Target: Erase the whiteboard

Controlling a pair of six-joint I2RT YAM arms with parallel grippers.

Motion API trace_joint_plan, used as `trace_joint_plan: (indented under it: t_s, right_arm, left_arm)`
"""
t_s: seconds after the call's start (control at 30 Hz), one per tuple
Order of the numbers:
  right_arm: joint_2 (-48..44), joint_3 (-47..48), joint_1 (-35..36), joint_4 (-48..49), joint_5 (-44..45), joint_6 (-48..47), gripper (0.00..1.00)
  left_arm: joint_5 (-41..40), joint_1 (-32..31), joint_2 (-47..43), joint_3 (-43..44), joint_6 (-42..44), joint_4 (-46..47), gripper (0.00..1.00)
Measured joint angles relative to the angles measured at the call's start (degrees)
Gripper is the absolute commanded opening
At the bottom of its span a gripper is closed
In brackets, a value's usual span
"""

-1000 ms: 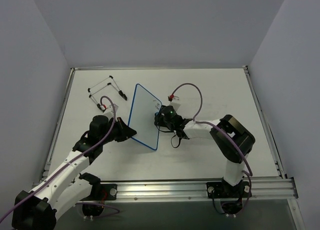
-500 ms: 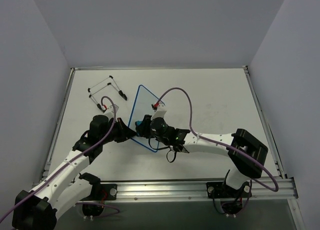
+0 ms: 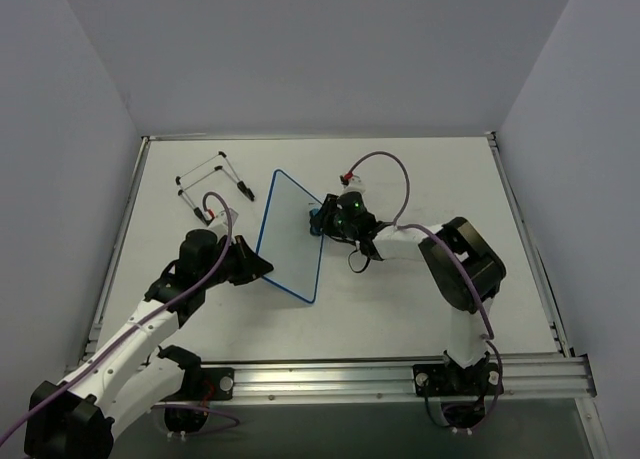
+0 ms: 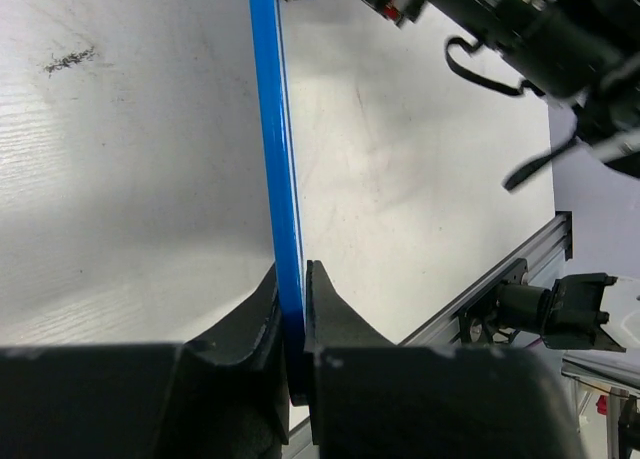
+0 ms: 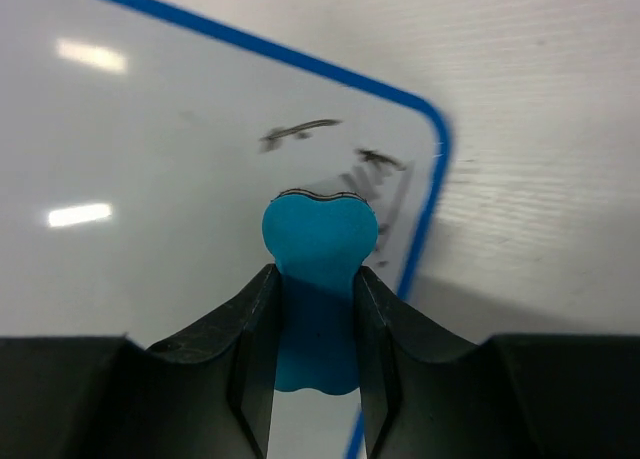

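Whiteboard (image 3: 291,234): held upright on edge, frame pinched between left fingers (image 4: 250,324), long axis running away from them. Right fingers (image 5: 250,329), nearer its face, pinch blue eraser (image 5: 318,241); black marks (image 5: 300,131) just beyond.

The whiteboard (image 3: 291,238) is white with a blue frame and black smudges; the eraser (image 5: 318,239) is blue.

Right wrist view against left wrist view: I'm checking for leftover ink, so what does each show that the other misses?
Only the right wrist view shows the whiteboard face-on, with black smudges near its corner, and the right gripper shut on the blue eraser. Only the left wrist view shows the left gripper pinching the board's edge, and the metal rail beyond. Both show the board's blue frame.
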Motion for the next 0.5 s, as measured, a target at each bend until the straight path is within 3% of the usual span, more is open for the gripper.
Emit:
trace_joint_plan:
  t_s: [0.17,0.5]
  right_arm:
    - [6.80,4.76,-5.44,-2.71,-4.72,-3.43,0.00]
    - [7.06,13.68,-5.38,-16.55,-6.49,-6.99,0.00]
  left_arm:
    - [0.44,0.00,0.98,1.09,0.24,0.09,0.02]
    - [0.98,0.00,2.95,2.36,0.90,0.13,0.02]
